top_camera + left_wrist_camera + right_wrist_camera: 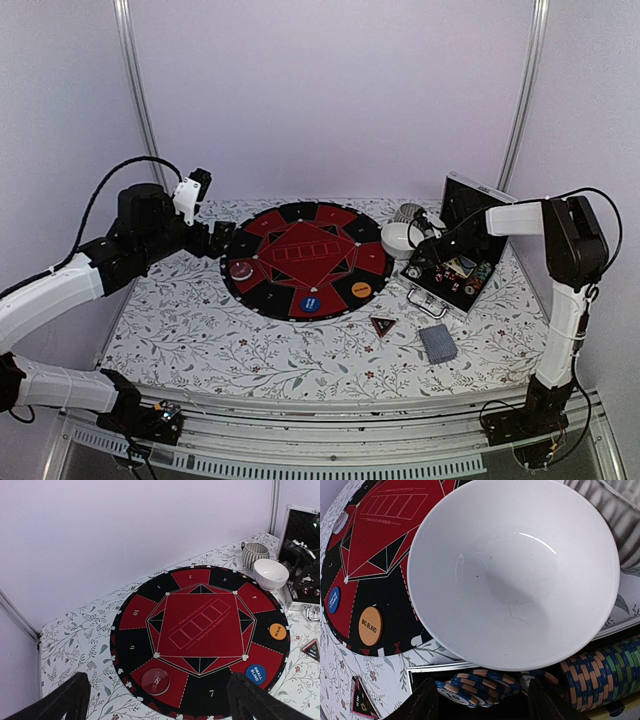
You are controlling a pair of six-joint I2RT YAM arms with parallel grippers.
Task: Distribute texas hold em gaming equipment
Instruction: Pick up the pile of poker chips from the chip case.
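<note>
Inside the silver-edged black case on the right of the flower-patterned table, a loose fan of small round poker chips with blue-and-orange striped edges lay just below the right gripper. Its dark fingers stood apart, released. The fan sat in the gap between them and neither finger visibly touched a chip.

The fan's long axis ran across that gap, from one finger toward the other, so a closing pinch would meet the row end-on, by my reading. A longer roll of striped chips lay on its side outside the gap, beyond the finger nearer the case's right end. The glossy white bowl sat just beyond the chips, beside the round red-and-black felt mat.

The left gripper hung wide open and empty over the mat's left side, well apart from the case. The right arm was plainly the nearer one. The grey-blue-backed deck of playing cards and the black-red triangular marker lay on the table in front of the mat.
</note>
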